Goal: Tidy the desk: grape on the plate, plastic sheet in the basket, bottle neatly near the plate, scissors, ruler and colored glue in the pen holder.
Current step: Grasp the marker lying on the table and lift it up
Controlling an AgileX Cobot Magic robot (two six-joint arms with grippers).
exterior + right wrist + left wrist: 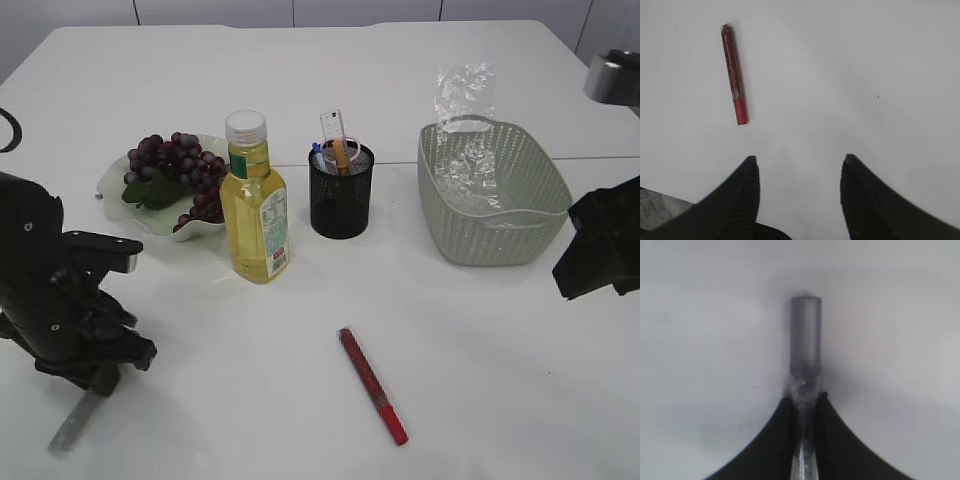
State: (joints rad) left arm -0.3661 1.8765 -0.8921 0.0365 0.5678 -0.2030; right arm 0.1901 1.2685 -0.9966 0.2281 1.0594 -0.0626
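Note:
My left gripper (805, 400) is shut on a silver colored glue pen (805, 335) (75, 420), which pokes out below the arm low at the desk's front left. A red colored glue pen (372, 385) lies loose on the desk (200, 400), also seen in the right wrist view (734, 75). My right gripper (800, 162) hangs open and empty to the right of it. The grape (175, 165) rests on the plate (118, 205). The bottle (255, 205) stands upright beside the plate. The pen holder (340, 195) holds the ruler (333, 128) and other slim items. The plastic sheet (465, 100) stands in the basket (495, 215).
The right arm (600, 245) hovers at the right edge, next to the basket. The desk's front edge shows at the lower left of the right wrist view.

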